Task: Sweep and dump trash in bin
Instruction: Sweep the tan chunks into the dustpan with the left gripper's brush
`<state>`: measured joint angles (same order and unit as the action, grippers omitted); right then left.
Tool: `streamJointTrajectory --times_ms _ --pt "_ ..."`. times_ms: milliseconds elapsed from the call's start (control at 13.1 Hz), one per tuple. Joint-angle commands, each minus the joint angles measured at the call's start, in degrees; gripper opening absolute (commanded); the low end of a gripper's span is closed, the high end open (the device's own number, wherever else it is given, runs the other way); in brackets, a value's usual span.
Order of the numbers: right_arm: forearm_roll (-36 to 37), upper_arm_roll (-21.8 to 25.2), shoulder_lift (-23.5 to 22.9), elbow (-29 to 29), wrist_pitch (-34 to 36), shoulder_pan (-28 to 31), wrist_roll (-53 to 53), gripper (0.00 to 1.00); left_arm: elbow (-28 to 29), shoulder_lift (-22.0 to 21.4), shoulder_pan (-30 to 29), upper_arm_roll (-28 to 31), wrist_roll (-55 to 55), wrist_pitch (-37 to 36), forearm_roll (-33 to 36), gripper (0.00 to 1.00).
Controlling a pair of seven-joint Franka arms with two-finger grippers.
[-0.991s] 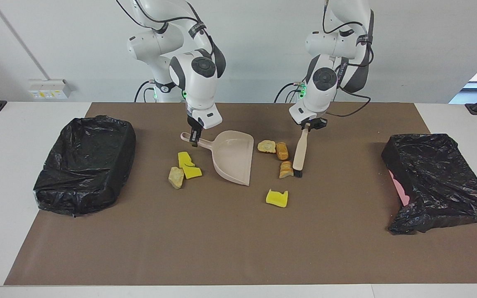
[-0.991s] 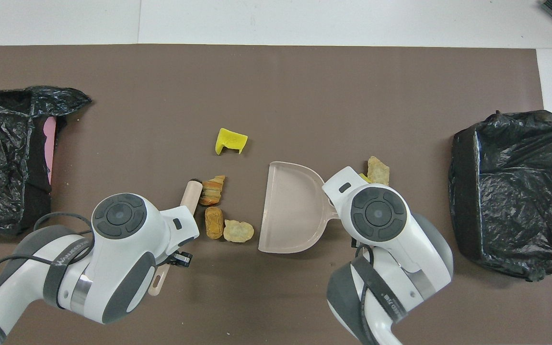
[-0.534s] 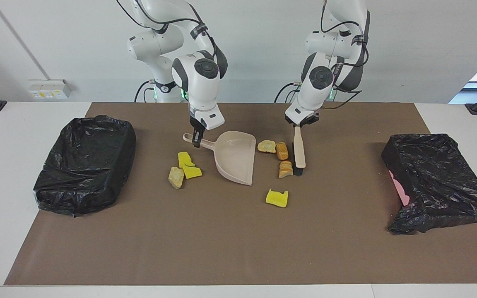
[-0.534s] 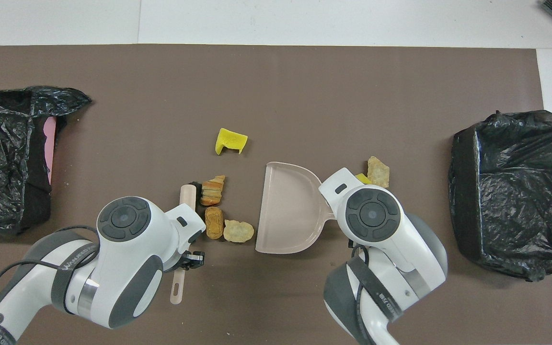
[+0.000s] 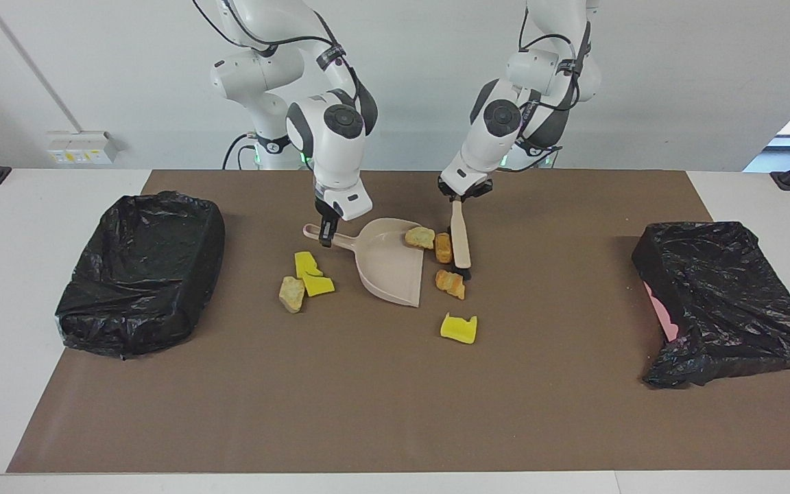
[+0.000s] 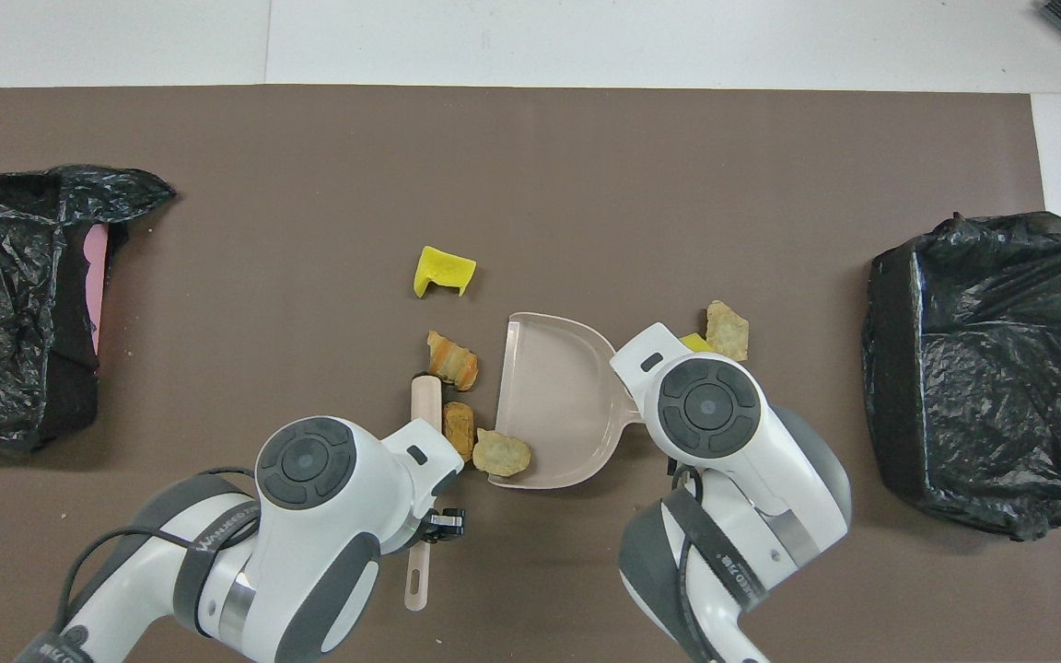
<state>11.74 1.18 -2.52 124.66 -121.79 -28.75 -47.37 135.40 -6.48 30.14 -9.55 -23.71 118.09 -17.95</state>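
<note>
Near the middle of the brown mat (image 5: 381, 412) on the worktop (image 5: 31, 199), the left end effector (image 5: 462, 194) is clamped on the brush (image 5: 461, 241) handle, and vs. 1 s ago it has swung the brush toward the right arm's end, pushing 3 tan lumps up to the dustpan (image 5: 388, 264): one lump (image 5: 420, 237) now sits on the pan's lip, a second (image 5: 444, 248) lies between brush and pan edge, a third (image 5: 451, 283) just off the pan's front corner. Right end effector (image 5: 326, 233) is clamped on the dustpan handle; pan has turned slightly, mouth facing the brush. Unmoved: 1 yellow sponge bit (image 5: 459, 327) farther from the robots, 2 yellow bits (image 5: 311, 274) plus 1 tan lump (image 5: 291, 293) beside the pan on the right arm's side. Count: 3 yellow, 4 tan, 2 black-bagged bins (image 5: 141, 271), 1 at each end (image 5: 724, 302), no scraps seen in either.
</note>
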Motion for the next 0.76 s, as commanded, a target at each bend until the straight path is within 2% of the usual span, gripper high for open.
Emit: streamJointTrajectory --times_ms 0,229,381,534,610,686 --pt "1.4 -0.3 -0.2 0.8 -1.6 0.1 1.6 0.0 -0.3 -0.1 5.6 0.8 0.0 2.6 -5.2 0.0" --pt "1.4 -0.3 -0.2 0.8 -1.5 0.1 1.6 0.0 -5.3 2.3 6.7 0.8 -0.5 2.0 -5.6 0.0" --pt "1.4 -0.2 -0.2 0.8 -1.5 0.2 1.6 0.0 -7.0 2.4 6.1 1.0 -0.6 1.0 -5.6 0.0" --pt "1.4 -0.3 -0.2 0.8 -1.4 0.2 1.6 0.0 -8.7 2.5 4.7 1.7 -0.8 -2.9 -4.6 0.0" --pt "1.4 -0.3 -0.2 0.8 -1.4 0.2 1.8 0.0 -10.2 2.8 2.3 1.8 -0.6 -4.9 -1.5 0.0" --pt "1.4 -0.3 -0.2 0.8 -1.3 0.2 2.6 0.0 -12.0 3.8 1.3 1.7 -0.6 -6.2 4.6 0.0"
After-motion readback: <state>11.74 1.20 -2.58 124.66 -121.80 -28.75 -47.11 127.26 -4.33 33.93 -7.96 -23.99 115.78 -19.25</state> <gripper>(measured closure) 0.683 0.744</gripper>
